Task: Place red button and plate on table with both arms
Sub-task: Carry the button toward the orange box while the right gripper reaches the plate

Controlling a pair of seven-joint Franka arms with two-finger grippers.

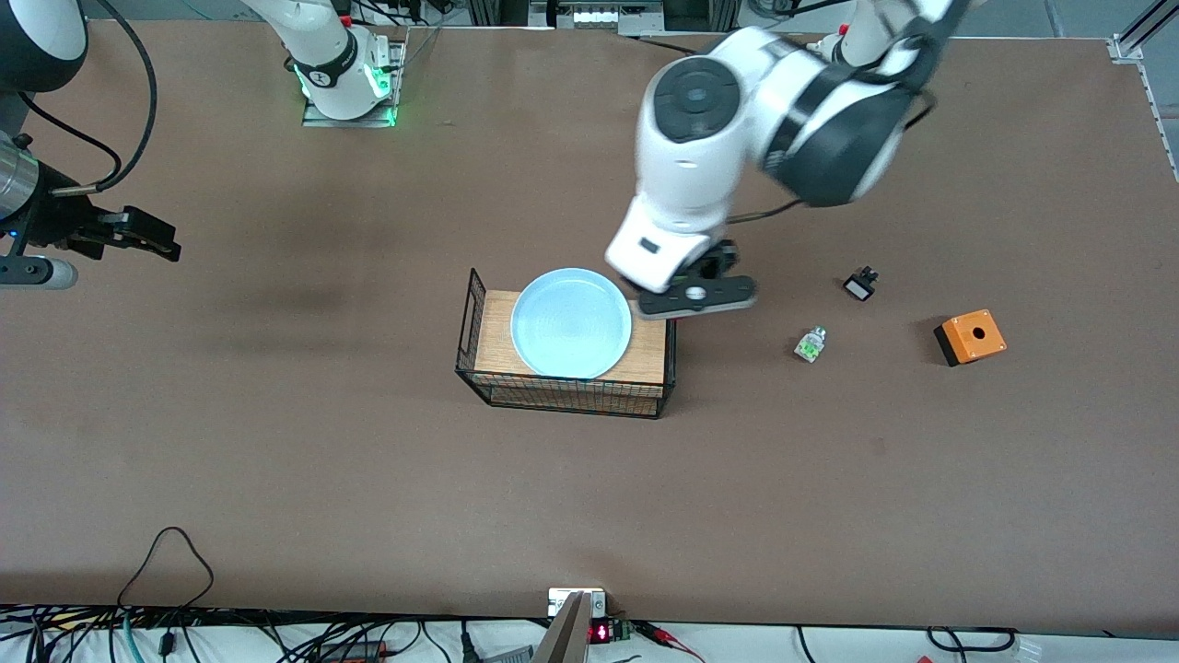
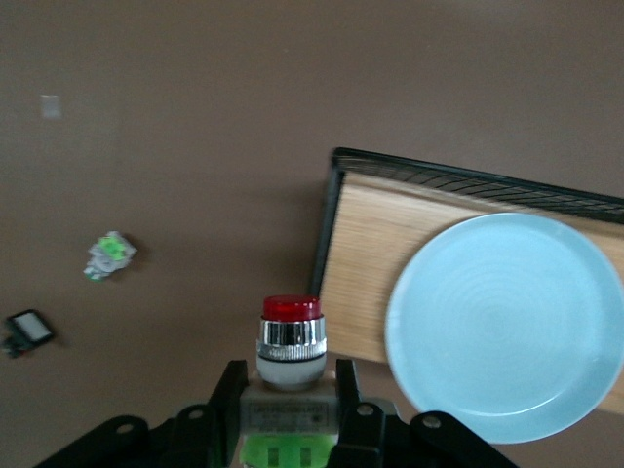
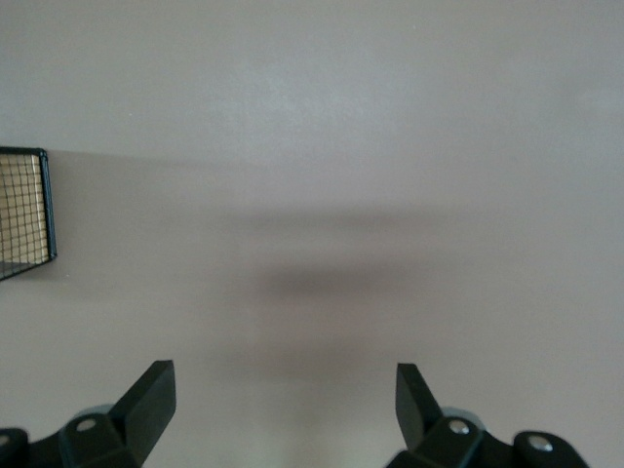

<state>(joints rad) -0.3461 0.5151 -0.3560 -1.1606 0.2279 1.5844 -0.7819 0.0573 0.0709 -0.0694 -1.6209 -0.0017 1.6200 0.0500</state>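
My left gripper (image 2: 290, 382) is shut on the red button (image 2: 291, 336), whose white-and-green body sits between the fingers with the red cap sticking out. In the front view this gripper (image 1: 697, 296) hangs over the table beside the rack's end nearest the left arm, and the button is hidden there. The pale blue plate (image 1: 571, 322) lies on the wood-topped wire rack (image 1: 562, 385); it also shows in the left wrist view (image 2: 507, 327). My right gripper (image 1: 152, 238) is open and empty (image 3: 283, 380) over the bare table (image 1: 304, 442) at the right arm's end.
A white-green part without a red tip (image 1: 811, 344), a small black-and-white part (image 1: 860, 284) and an orange box (image 1: 969, 337) lie on the table toward the left arm's end. Cables run along the table edge nearest the front camera.
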